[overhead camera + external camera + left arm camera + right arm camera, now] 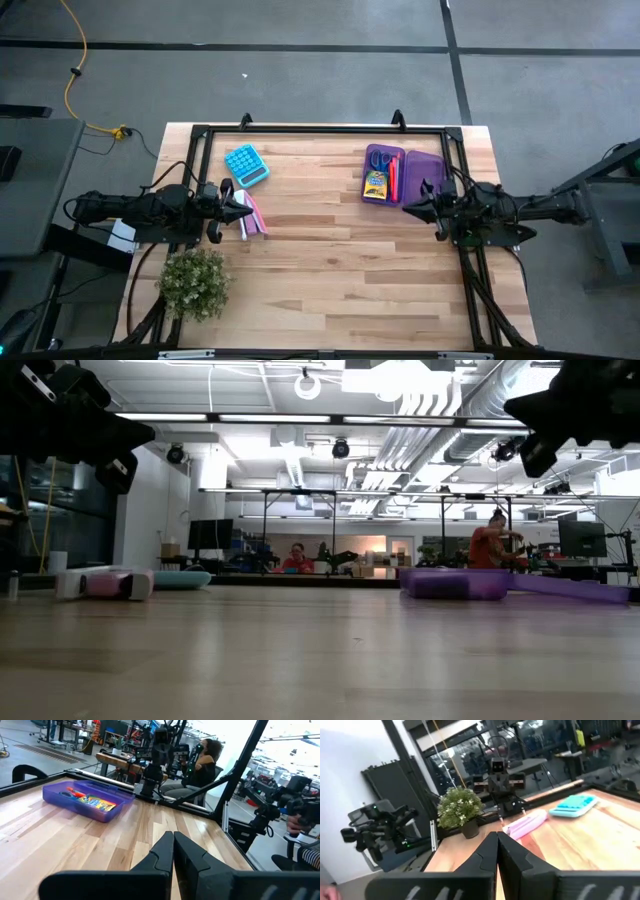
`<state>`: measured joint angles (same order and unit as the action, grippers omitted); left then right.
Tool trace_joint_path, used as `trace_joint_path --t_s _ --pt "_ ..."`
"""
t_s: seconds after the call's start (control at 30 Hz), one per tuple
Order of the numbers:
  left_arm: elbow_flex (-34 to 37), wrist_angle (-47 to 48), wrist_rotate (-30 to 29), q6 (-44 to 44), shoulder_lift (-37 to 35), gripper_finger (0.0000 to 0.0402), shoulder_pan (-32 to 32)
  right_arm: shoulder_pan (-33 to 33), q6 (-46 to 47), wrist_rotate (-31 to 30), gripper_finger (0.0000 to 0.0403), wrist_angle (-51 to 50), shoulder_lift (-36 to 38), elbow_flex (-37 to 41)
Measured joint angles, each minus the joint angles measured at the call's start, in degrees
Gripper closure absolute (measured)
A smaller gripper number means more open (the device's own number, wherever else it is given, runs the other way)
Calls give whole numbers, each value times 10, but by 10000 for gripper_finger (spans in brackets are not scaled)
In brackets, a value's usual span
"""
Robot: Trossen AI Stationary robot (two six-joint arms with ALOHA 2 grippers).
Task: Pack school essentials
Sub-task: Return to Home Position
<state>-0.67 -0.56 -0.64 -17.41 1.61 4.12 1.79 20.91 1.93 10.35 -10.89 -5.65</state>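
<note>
A bushy green potted plant [193, 282] stands at the left side of the bench [340, 280], in the corner toward the high view's lower edge and close beside the left arm's base. A light blue calculator [246, 164] lies tilted near the opposite left corner. Across on the right sits a translucent purple case [428, 165], its lid swung open flat beside it. A black metal frame [320, 130] runs round the bench. On the grey floor beyond, a yellow cable [75, 72] snakes away. In the room behind, two people are at distant workstations, one in red [296, 557] and one in orange [488, 542].
</note>
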Motion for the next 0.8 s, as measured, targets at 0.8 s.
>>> trace_joint_path --t_s 0.8 --pt "0 -1 0 0 1 401 0 2 -109 -21 403 -159 101 28"
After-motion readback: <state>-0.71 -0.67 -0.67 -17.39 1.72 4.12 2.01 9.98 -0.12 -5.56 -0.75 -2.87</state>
